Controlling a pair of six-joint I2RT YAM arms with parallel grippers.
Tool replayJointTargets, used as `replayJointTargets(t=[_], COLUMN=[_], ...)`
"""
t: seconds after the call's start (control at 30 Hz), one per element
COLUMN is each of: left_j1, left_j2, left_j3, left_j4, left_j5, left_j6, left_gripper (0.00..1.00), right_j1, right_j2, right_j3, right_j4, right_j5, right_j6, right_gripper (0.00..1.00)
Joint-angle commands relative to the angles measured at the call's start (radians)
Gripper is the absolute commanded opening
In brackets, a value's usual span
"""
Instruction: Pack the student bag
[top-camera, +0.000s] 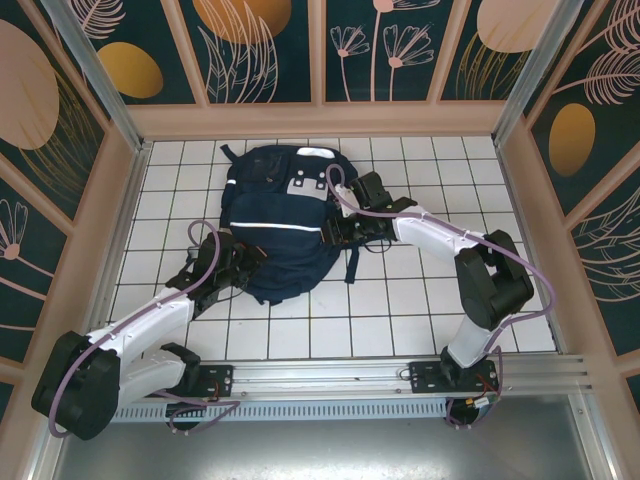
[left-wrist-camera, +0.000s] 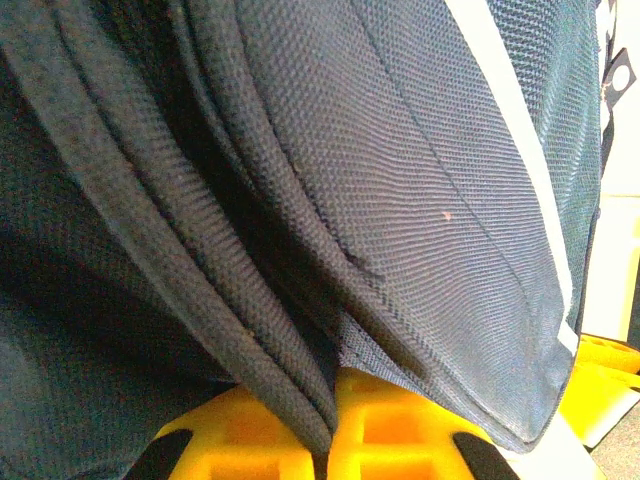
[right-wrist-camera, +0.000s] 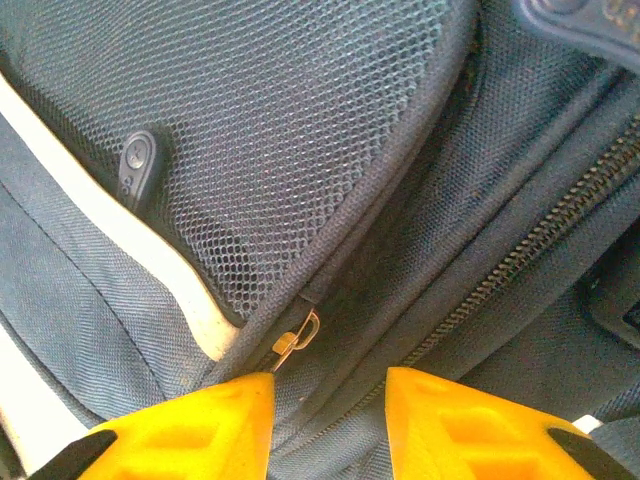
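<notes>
The student bag (top-camera: 275, 215) lies flat on the white tiled table (top-camera: 420, 300), in the middle of the top view, a bit above the centre. The left gripper (left-wrist-camera: 330, 440) is at the bag's lower left edge, and it is pinched tight on a fold of the dark cloth. I think it holds that edge so the bag does not slide while the other arm works. The right gripper (right-wrist-camera: 330, 400) is pressed close to the bag's right side. Its yellow fingers (right-wrist-camera: 200, 425) stand a little apart and hold nothing. A small metal zip pull (right-wrist-camera: 297, 338) sits just above the gap, under the mesh pocket (right-wrist-camera: 300, 150). It looks like this gripper is lined up to grab the pull, because the bag must be opened before things can go in. A row of zip teeth (right-wrist-camera: 545, 235) at the right of that frame looks closed. A black strap (top-camera: 352, 262) hangs off the bag beside the right arm and could get caught. A purple cable (top-camera: 335, 190) loops over the bag too.
</notes>
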Motion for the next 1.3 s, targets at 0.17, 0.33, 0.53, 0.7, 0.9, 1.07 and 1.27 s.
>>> replayJointTargets(t=[0.17,0.33,0.53,0.7,0.9,1.07,1.27], left_j1=[-0.007,-0.007,-0.01,-0.045,-0.183,-0.298,-0.323], left_j2=[-0.005,-0.079,-0.162,-0.135,0.067,0.253,0.356], left_j3=[0.024,0.09,0.181,0.278,0.468,0.635,0.66], left_j4=[-0.069,-0.293,-0.439,-0.433,-0.468,-0.591,-0.615], left_j5=[0.034,-0.017,0.005,0.0,-0.082,-0.249,-0.344], left_j6=[0.08,0.199,0.335,0.487,0.685,0.894,1.212], left_gripper=[0.28,0.55,0.58,0.59,0.68,0.71,0.72], right_j1=[0.043,0.044,0.027,0.005,-0.02,-0.029,-0.064], right_j2=[-0.049,-0.092,-0.198,-0.251,-0.269,-0.29,-0.306], right_j3=[0.004,-0.013,-0.091,-0.155,-0.192,-0.212,-0.236], right_j4=[0.112,0.092,0.106,0.141,0.162,0.168,0.178], right_j5=[-0.03,0.078,0.099,0.072,0.054,0.042,0.027], right_j6=[0.202,0.286,0.363,0.415,0.441,0.449,0.441], right_gripper=[0.37,0.37,0.41,0.43,0.45,0.5,0.56])
